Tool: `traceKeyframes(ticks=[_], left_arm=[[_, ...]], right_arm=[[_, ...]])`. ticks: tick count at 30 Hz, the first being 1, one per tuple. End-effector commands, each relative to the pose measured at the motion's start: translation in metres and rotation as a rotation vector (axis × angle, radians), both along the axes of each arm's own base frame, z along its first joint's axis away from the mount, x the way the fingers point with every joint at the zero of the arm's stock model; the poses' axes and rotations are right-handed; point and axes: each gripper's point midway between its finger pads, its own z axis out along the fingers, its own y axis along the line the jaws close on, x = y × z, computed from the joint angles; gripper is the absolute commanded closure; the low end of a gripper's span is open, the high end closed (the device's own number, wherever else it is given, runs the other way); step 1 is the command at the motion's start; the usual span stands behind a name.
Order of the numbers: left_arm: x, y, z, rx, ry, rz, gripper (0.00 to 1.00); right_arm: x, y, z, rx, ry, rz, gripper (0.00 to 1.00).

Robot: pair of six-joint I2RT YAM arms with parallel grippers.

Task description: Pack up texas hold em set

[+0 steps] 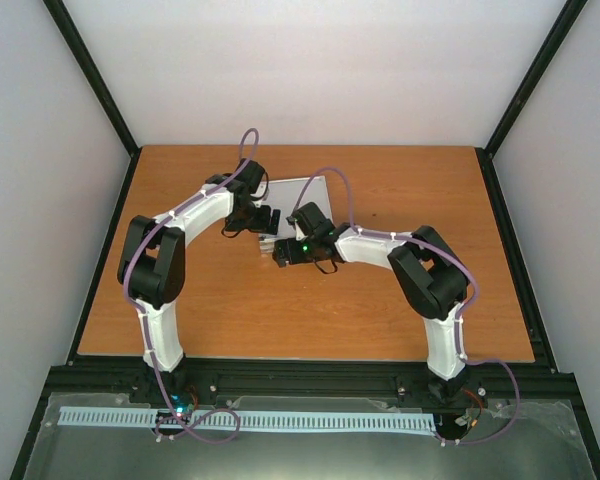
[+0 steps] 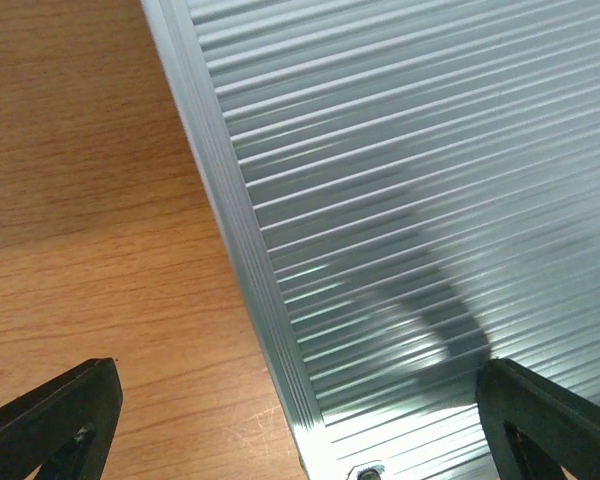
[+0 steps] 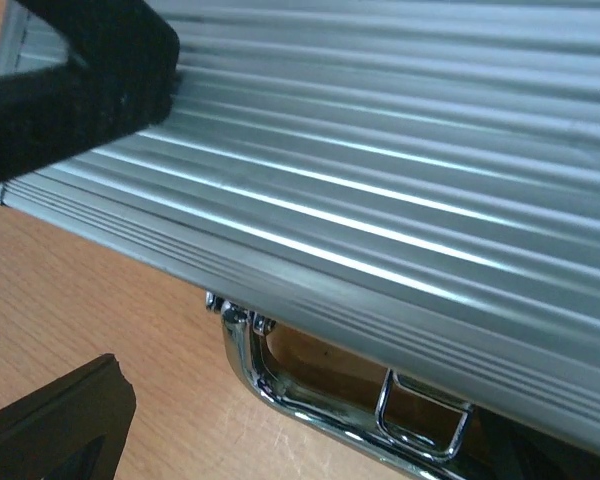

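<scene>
Fingers (image 2: 50, 425) spread wide, left gripper (image 2: 300, 415) and right gripper (image 3: 90, 250) are held over the closed silver case (image 1: 298, 190) on the table (image 1: 380, 310); even pressure near the chrome handle (image 3: 300, 400) is advised for latching

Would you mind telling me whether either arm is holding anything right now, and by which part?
Nothing is held. The left arm's fingers and the right arm's fingers stand open over the closed case.

Case (image 2: 410, 180): ribbed silver metal, satin sheen, fine grooves. Handle (image 3: 265, 385): chromed metal, mirror-glossy, smooth. Table (image 2: 80, 200): wood-grain top, smooth, low-gloss w/ faint marks.
</scene>
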Motion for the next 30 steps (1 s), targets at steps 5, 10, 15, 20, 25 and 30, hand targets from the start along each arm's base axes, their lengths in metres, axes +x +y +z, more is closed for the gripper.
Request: traceKeyframes(ticks=[5,10,15,20,25,30], left_arm=[[-0.012,0.006,-0.015,0.049,0.057,-0.032,0.00],[-0.012,0.006,-0.014,0.052,0.055,-0.033,0.00],[-0.012,0.006,-0.015,0.050,0.055,-0.031,0.00],[-0.014,0.007,-0.017,0.049,0.058,-0.027,0.00],[-0.015,0.008,-0.019,0.053,0.065,-0.025,0.00],[-0.015,0.007,-0.020,0.054,0.067,-0.023,0.00]], right_arm=[[-0.018,-0.009,-0.043,0.051,0.063,0.004,0.04],[-0.035,0.005,-0.031,0.270,0.153,0.129,0.04],[-0.055,0.001,-0.039,0.345,0.293,0.267,0.05],[-0.069,-0.007,-0.043,0.430,0.375,0.356,0.07],[-0.065,-0.012,-0.042,0.499,0.382,0.334,0.07],[-0.057,-0.009,-0.039,0.563,0.389,0.314,0.07]])
